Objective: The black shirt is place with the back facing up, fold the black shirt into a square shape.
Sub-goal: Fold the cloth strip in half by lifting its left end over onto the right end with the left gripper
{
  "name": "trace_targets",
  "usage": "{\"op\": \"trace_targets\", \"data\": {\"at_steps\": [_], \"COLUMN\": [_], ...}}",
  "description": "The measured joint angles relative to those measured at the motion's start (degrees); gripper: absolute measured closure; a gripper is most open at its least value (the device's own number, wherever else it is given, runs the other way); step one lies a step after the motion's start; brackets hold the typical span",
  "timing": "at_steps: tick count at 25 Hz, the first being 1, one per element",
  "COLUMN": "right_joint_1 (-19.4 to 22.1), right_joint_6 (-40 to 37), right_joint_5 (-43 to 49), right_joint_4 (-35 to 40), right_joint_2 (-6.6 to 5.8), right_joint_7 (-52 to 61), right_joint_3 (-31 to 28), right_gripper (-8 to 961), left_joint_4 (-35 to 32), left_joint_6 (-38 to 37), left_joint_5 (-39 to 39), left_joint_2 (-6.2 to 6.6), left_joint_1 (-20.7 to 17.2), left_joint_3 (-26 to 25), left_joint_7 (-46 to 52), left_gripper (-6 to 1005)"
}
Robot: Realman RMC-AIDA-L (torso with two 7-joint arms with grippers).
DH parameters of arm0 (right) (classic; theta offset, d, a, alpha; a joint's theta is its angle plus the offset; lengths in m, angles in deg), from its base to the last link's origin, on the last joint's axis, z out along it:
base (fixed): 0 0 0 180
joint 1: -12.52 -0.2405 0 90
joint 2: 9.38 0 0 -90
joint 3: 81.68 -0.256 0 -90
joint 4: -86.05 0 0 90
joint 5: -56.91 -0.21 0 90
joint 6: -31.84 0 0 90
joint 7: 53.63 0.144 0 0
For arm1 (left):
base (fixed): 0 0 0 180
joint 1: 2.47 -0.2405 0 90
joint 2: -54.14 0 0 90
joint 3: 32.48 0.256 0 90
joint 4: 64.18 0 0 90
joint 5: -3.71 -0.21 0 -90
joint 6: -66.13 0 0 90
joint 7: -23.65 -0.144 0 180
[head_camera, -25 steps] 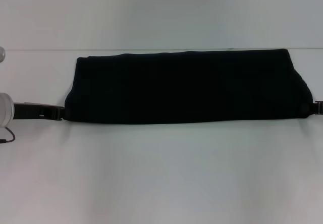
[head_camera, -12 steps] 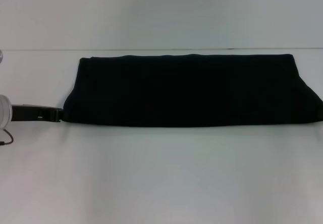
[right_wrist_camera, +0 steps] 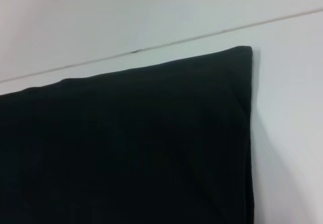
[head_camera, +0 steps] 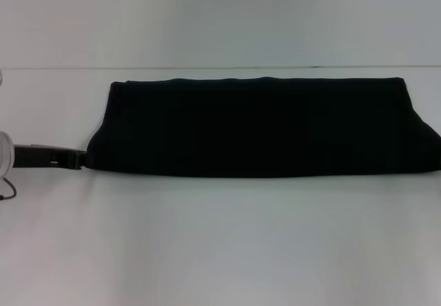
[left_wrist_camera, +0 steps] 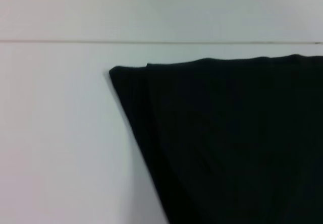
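Head view: I see the black shirt (head_camera: pixel 265 127) lying on the white table (head_camera: pixel 220 244) as a long horizontal band, folded lengthwise, running from left of centre to the right edge of the picture. Its far edge lies straight and just short of the seam where the table meets the wall (head_camera: pixel 220 16). Its near edge is slightly bowed. No lettering shows on the upper face. The left gripper (head_camera: pixel 81 159) comes in low from the left, with its dark body lying along the table and its tip right at the shirt's near-left corner. I cannot tell from here how far its pincer is spread or whether it has cloth in it. The right gripper is not in this picture; the shirt's right end runs out of frame where it would be. Left wrist view: the shirt (left_wrist_camera: pixel 232 143) fills the lower right part of the picture. One corner shows clearly, with a second layer of cloth stepped just inside the outer edge. Bare table (left_wrist_camera: pixel 60 143) lies beside it. No fingers of the gripper appear. Right wrist view: the shirt (right_wrist_camera: pixel 131 148) covers most of the picture, with a clean squared corner near the table's far seam and a hemmed edge running down from it. No fingers appear here either, so I cannot tell the right pincer's state.
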Motion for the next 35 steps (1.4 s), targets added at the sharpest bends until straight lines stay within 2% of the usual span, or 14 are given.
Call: {"op": "trace_targets", "data": {"at_steps": [3,6,10,13,18,22,29,35], "right_joint_1": [0.02,0.67,2.33,3.15,2.68,1.18,-3.13,-5.21], "right_joint_6": [-1.91,-5.10,-7.11,-9.86,-15.50,-18.23,-25.89,-31.54], "right_joint_5": [-0.04,-0.05,-0.19,-2.32,-9.17,-12.38,-12.32,-12.48], "right_joint_4": [1.31,5.61,13.11,16.23,15.80,14.24,9.77,9.54], "right_joint_2": [0.06,0.89,2.82,3.60,3.67,3.54,1.64,1.50], "right_joint_7": [0.00,0.01,0.06,-1.35,-7.49,-9.66,-16.14,-18.79], "right_joint_3": [-1.51,-3.30,-4.52,-4.97,-4.91,-4.31,-2.41,-1.97], "right_gripper": [874,853,792,723,607,453,139,45], "left_joint_4": [-1.91,-4.64,-9.28,-11.81,-11.75,-9.47,4.44,8.39], "left_joint_6": [-1.34,-2.74,-4.63,-9.75,-20.88,-24.65,-21.20,-14.62], "left_joint_5": [0.30,0.35,0.33,0.33,0.52,0.63,0.70,0.29], "left_joint_2": [0.01,0.06,-0.24,-0.12,0.51,0.64,1.88,1.83], "left_joint_1": [-0.26,-0.99,-2.95,-4.10,-3.40,-1.66,3.29,3.72], "left_joint_3": [-0.09,-0.18,-0.27,-0.59,-3.96,-5.04,-9.55,-9.79], "left_joint_7": [1.68,3.51,6.71,10.25,17.58,24.54,30.43,34.28], "left_gripper": [999,999,889,787,562,420,213,58]}}
